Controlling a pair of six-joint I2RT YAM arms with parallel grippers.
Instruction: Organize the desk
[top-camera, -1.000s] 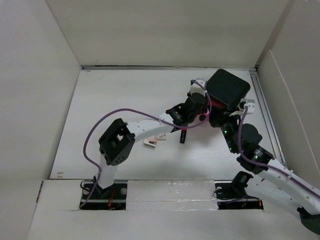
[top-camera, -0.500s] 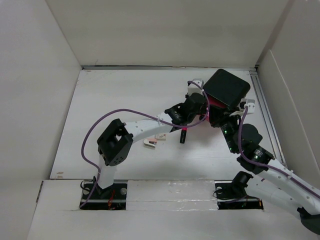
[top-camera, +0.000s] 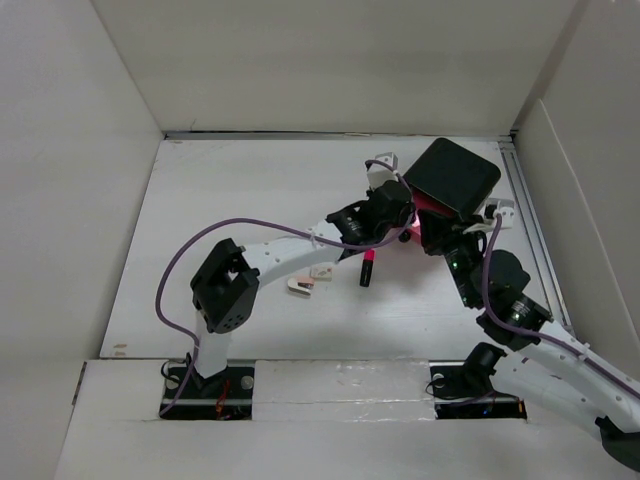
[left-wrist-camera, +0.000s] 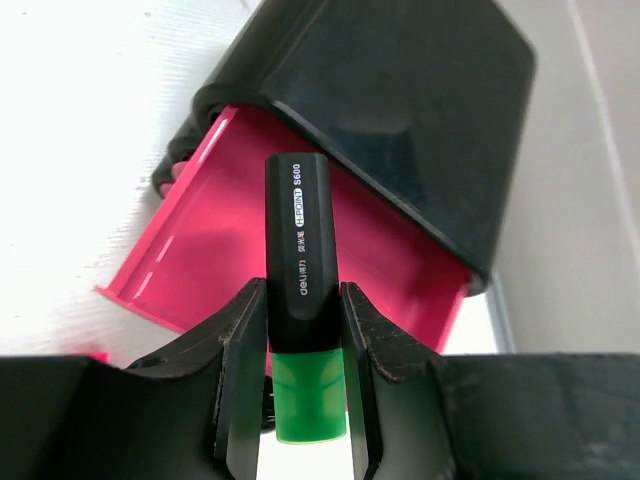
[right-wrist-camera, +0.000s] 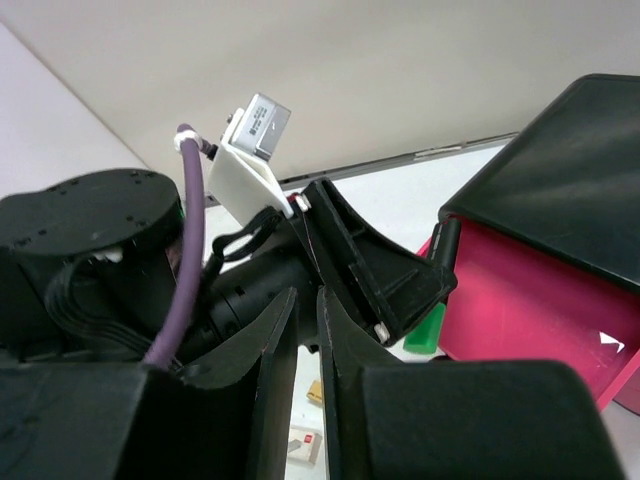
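The desk (top-camera: 230, 200) is a white tabletop between white walls. At its far right stands a black box (top-camera: 458, 175) with a pink drawer (left-wrist-camera: 250, 250) pulled open. My left gripper (left-wrist-camera: 300, 292) is shut on a black highlighter with a green end (left-wrist-camera: 302, 250), held over the open drawer. In the top view the left gripper (top-camera: 405, 225) is next to the box. My right gripper (right-wrist-camera: 306, 300) is slightly open and empty, close beside the left gripper, at the box's near side in the top view (top-camera: 438, 238).
A pink highlighter (top-camera: 367, 270) lies on the desk below the left wrist. Two small items, one whitish (top-camera: 300, 286) and one tan (top-camera: 322, 271), lie under the left forearm. A metal rail (top-camera: 530, 230) runs along the right wall.
The left wrist has shifted slightly left and turned with the highlighter held. The pink highlighter on the desk shows more. The right arm has barely moved.
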